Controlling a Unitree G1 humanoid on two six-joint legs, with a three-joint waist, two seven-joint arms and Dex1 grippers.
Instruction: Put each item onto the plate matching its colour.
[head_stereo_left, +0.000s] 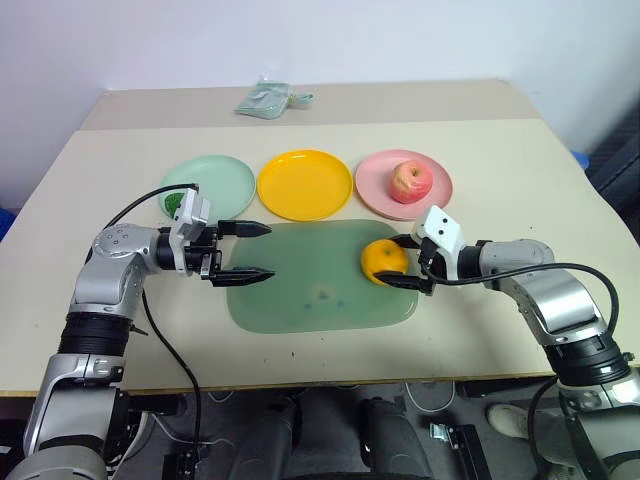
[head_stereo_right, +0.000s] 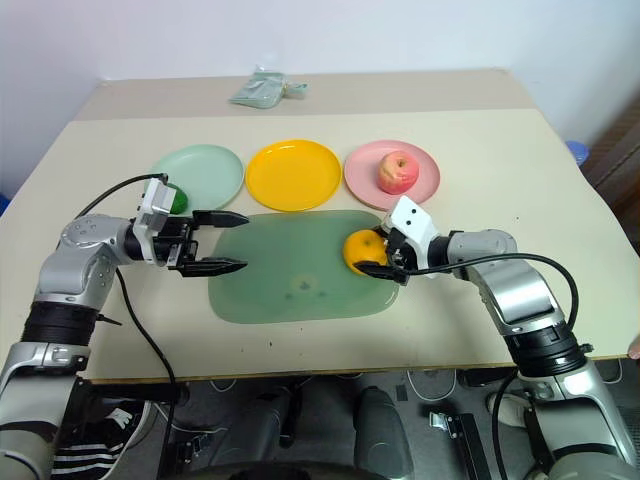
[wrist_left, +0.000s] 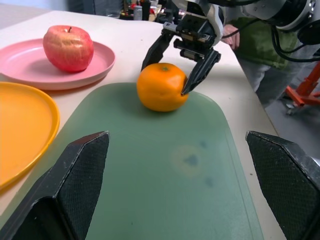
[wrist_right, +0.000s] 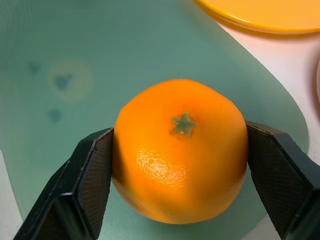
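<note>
The green mat (head_stereo_left: 320, 285) is spread near the three plates, and the yellow plate (head_stereo_left: 304, 184) beyond it is left bare. The orange (head_stereo_left: 385, 262) is clamped at the mat's right edge by the right gripper (head_stereo_left: 408, 262), presumably for lifting there. The left gripper (head_stereo_left: 250, 250) is held wide apart and empty over the mat's left edge.

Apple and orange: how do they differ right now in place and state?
The apple sits on the pink plate, already sorted; the orange rests on the green mat, not yet on the yellow plate. The apple stands free of both grippers; the orange sits between the right gripper's jaws, which press its sides. The apple is red-pink streaked, the orange plain orange. Both are round and similar in size.
</note>
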